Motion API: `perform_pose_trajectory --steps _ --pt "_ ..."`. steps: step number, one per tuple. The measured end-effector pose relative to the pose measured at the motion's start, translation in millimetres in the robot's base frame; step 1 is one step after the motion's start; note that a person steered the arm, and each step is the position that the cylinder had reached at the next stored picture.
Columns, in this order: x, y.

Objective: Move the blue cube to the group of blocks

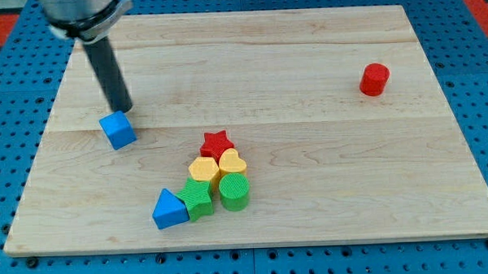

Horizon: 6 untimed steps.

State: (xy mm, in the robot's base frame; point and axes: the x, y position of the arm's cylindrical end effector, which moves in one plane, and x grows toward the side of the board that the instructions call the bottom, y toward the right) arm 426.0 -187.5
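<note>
- The counter (306, 61) is a pale wooden board on a blue pegboard base (487, 104); no brand, label or writing can be read anywhere.
- At the view's upper left, the dark rod (107, 68) slants down from a grey mount (81, 12). There are no fingers on this arm, so nothing opens or closes and nothing is held.
- My tip (122, 109) sits on the counter just above the blue cube, at or very near its top edge; I cannot tell if they touch.
- The blue cube (118, 129) lies in the counter's left part, apart from the group, up and to the left of it.
- The group sits near the lower middle. A blue triangle block (169, 209) is leftmost, touching a green block (199, 199) of unclear shape.
- Above those, a yellow rounded block (203, 168) and a yellow heart (232, 163) sit side by side.
- A red star (216, 143) tops the group; a green cylinder (234, 191) lies below the heart.
- A red cylinder (374, 79) stands alone at the upper right, well apart from everything.
</note>
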Motion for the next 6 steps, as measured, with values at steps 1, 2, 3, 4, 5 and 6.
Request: perform_pose_trajectory --steps 1,2,3,4,5,6 --pt "57.4 30.6" --pt "57.7 21.7" --pt "63.5 -50.7" --pt "93.9 2.4" --pt "99.3 86.7" --pt "96.5 22.4"
